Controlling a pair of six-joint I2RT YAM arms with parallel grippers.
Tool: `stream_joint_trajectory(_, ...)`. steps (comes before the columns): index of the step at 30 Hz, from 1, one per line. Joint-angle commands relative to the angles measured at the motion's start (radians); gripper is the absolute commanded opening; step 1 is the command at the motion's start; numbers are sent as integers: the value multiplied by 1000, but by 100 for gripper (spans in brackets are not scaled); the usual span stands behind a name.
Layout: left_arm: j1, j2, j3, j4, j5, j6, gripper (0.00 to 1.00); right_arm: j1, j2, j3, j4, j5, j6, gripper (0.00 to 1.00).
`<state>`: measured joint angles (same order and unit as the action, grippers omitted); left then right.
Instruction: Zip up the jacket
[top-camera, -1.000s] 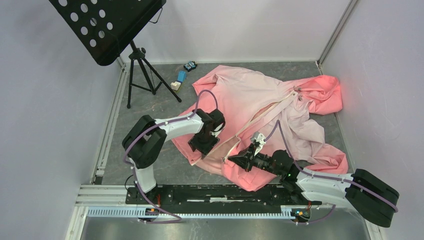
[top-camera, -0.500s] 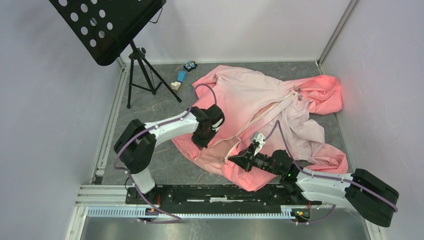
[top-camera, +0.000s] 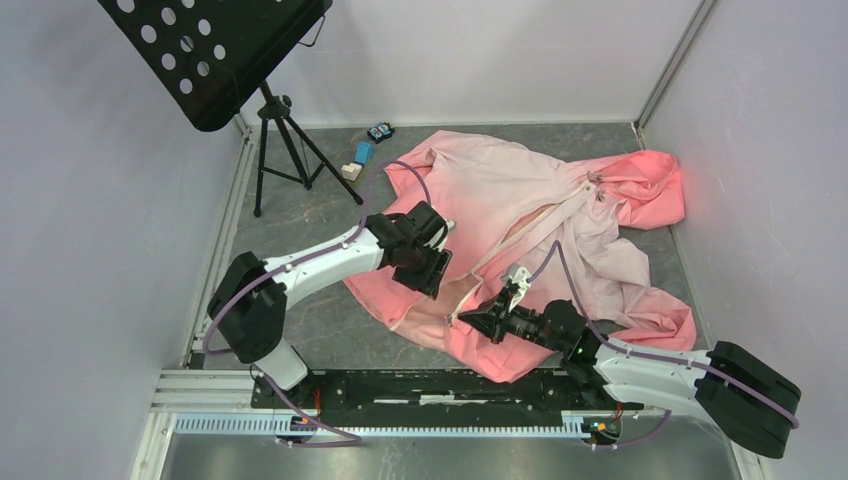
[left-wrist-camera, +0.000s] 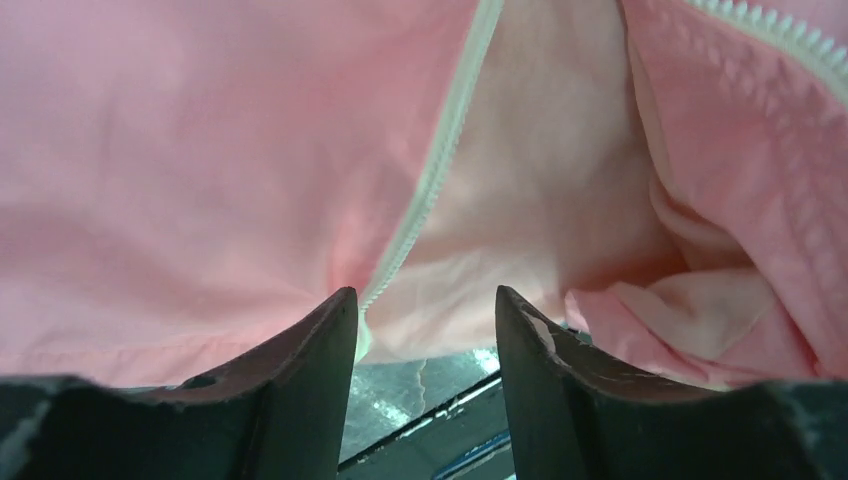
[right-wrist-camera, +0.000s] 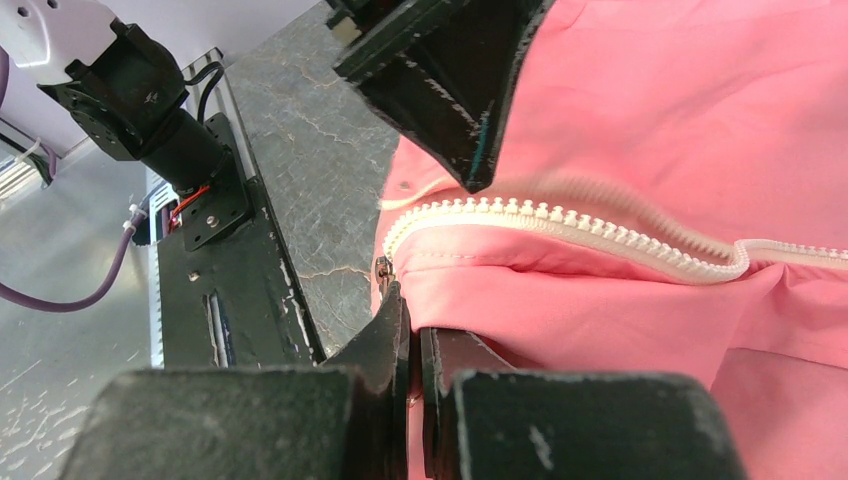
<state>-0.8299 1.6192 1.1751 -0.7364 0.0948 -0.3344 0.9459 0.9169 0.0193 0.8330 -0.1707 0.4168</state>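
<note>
The pink jacket (top-camera: 520, 200) lies spread on the grey floor, its cream zipper strip (top-camera: 530, 225) open down the front. My left gripper (top-camera: 428, 265) is open just above the jacket's left front panel. In the left wrist view the gripper (left-wrist-camera: 425, 305) has its fingers either side of the zipper strip's (left-wrist-camera: 430, 170) lower end, not touching it. My right gripper (top-camera: 472, 318) is shut on the jacket's bottom hem beside the zipper's end. In the right wrist view the gripper (right-wrist-camera: 410, 315) pinches pink fabric (right-wrist-camera: 600, 320) below the zipper teeth (right-wrist-camera: 560, 215). A small metal piece (right-wrist-camera: 382, 268) shows at its tip.
A black music stand (top-camera: 215, 50) on a tripod (top-camera: 285, 150) stands at the back left. Small blue and wooden blocks (top-camera: 358, 160) lie by the jacket's far left corner. The black arm rail (top-camera: 430, 390) runs along the near edge. Walls close in left, back and right.
My left arm has stretched out and swung its gripper right, from the jacket's left hem toward the zipper strip. The right gripper has kept its hold and place.
</note>
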Motion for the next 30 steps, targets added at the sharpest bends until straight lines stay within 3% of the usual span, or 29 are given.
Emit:
stream_joint_trajectory(1,1,-78,12,-96,47,83,58,-5,-3,-26,13,29,-21,0)
stream_joint_trajectory(7,6,-138,8,-180,-32,143,49,-5,5,-26,15,26,-19,0)
stream_joint_trajectory(11,6,-57,23,-236,-134,183,32,-5,7,-26,20,25,-18,0)
stream_joint_trajectory(13,6,-9,17,-244,-147,199,29,-5,8,-27,18,23,-14,0)
stream_joint_trajectory(30,5,97,-34,-183,-131,221,39,-5,13,-25,28,20,-10,0)
